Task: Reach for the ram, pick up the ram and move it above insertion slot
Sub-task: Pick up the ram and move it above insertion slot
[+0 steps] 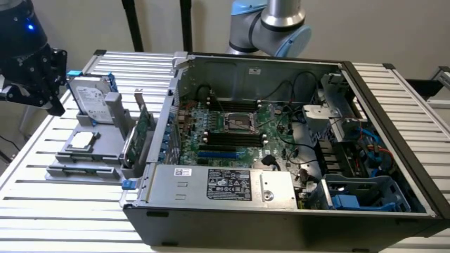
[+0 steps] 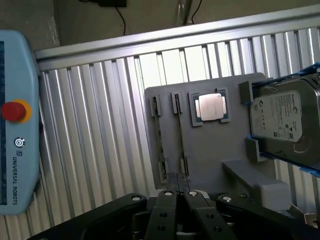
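The gripper (image 1: 50, 103) was closed, its dark fingers (image 2: 167, 210) pressed together with nothing between them. It hung at the exterior view's far left, above the slatted table (image 1: 63, 211) and just left of the hard drive (image 1: 95, 100), touching neither.

Below it sat a gray fixture (image 1: 70, 171). The hard drive stood on edge at the fixture's far end, held by blue clips. A processor chip (image 1: 82, 139) lay flat in a square recess nearer the camera. In the wrist view the ram (image 2: 159, 140) stood on edge in a narrow slot of the fixture, on the side of the chip away from the hard drive. It was well apart from the closed fingertips and not held. A second narrow slot (image 2: 178, 130) ran between the ram and the chip; what it held I could not tell.

On the fixture's right side a taller green expansion card (image 1: 144, 129) with a metal bracket stood upright, just beside the open computer case (image 1: 393, 105). Inside the case lay the motherboard (image 1: 211, 113), with black slots (image 1: 232, 138) near its middle. A silver power supply (image 1: 225, 184) lay along the near wall. The robot arm (image 1: 271, 23) rose behind the case's far wall. The wrist view also caught a blue teach pendant (image 2: 17, 125) with a red button (image 2: 13, 111).
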### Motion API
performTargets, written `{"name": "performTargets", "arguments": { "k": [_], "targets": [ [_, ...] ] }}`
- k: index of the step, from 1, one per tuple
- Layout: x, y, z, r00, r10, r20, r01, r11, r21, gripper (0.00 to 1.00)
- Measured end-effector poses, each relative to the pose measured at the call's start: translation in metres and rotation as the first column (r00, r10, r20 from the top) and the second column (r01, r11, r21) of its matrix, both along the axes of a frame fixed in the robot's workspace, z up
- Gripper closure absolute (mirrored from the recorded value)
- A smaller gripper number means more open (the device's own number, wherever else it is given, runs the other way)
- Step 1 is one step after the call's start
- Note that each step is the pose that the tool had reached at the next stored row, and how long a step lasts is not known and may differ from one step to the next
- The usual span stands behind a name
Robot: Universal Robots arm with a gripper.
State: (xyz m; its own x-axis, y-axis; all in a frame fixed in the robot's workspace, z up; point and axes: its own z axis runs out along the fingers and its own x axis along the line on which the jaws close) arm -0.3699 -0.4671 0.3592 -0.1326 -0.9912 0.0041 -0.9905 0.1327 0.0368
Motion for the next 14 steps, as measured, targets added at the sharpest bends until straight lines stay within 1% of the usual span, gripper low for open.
{"name": "performTargets", "arguments": {
  "k": [1, 4, 5, 6, 7, 9, 11, 12, 14],
  "targets": [
    [0.0000, 0.0000, 0.0000, 0.9999, 0.016, 0.0000, -0.016, 0.9999, 0.0001, 0.89],
    [0.0000, 0.0000, -0.0001, 0.9998, 0.021, 0.0002, -0.021, 0.9998, 0.0001, 0.89],
    [0.0000, 0.0000, -0.0001, 0.9998, 0.021, 0.0002, -0.021, 0.9998, 0.0002, 0.88],
    [0.0000, 0.0000, -0.0001, 0.9998, 0.021, 0.0001, -0.021, 0.9998, 0.0001, 0.82],
    [0.0000, 0.0000, -0.0001, 0.9998, 0.021, 0.0001, -0.021, 0.9998, 0.0001, 0.82],
    [0.0000, 0.0000, -0.0002, 0.9998, 0.021, 0.0001, -0.021, 0.9998, 0.0000, 0.70],
    [0.0001, 0.0000, -0.0027, 0.9998, 0.021, 0.0002, -0.021, 0.9998, 0.0001, 0.70],
    [0.0000, 0.0000, -0.0044, 0.9998, 0.021, 0.0001, -0.021, 0.9998, -0.0001, 0.63],
    [0.0001, 0.0000, -0.0081, 0.9998, 0.021, 0.0002, -0.021, 0.9998, -0.0001, 0.63]
  ]
}}
